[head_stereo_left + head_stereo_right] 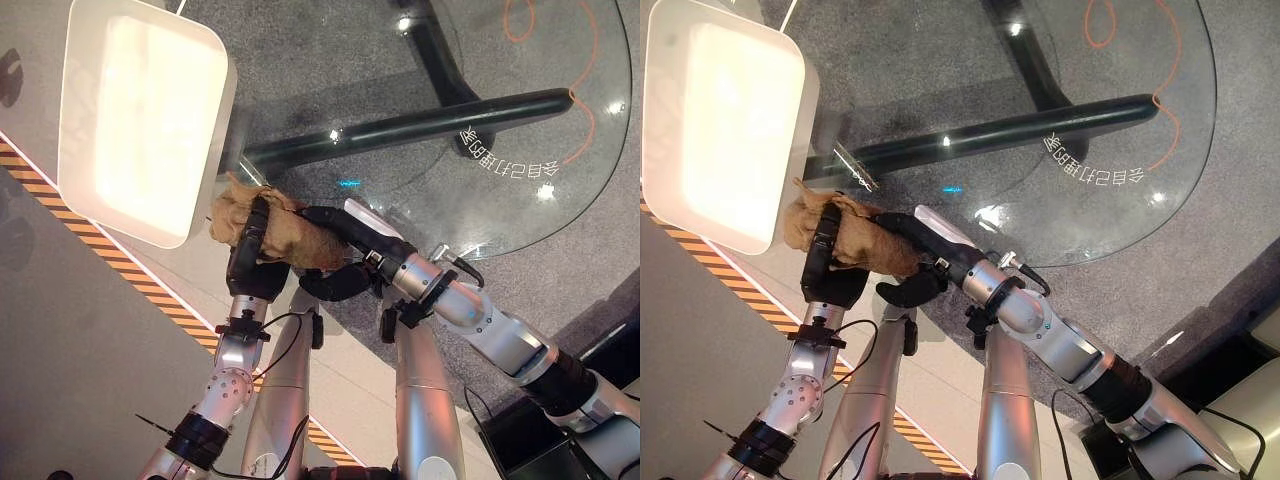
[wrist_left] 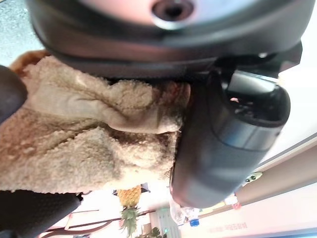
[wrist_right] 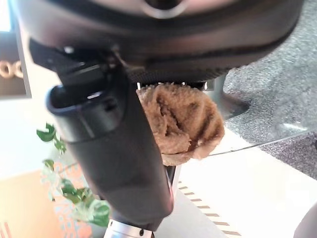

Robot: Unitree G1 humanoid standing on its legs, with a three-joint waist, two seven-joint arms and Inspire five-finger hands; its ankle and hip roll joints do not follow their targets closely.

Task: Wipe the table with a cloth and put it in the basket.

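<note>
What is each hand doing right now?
Left hand: shut on the brown cloth.
Right hand: open, at the cloth.

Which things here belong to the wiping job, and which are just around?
Job:
- brown cloth, bunched, held by the left hand
- round glass table
- white basket, beside the cloth

Just around:
- striped floor tape
- potted plant

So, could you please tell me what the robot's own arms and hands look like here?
Both arms are silver-grey metal tubes with rounded joints and black bands. The left hand and the right hand are dark, almost black. A white cover lies along the right hand. Thin black cables loop at both wrists.
</note>
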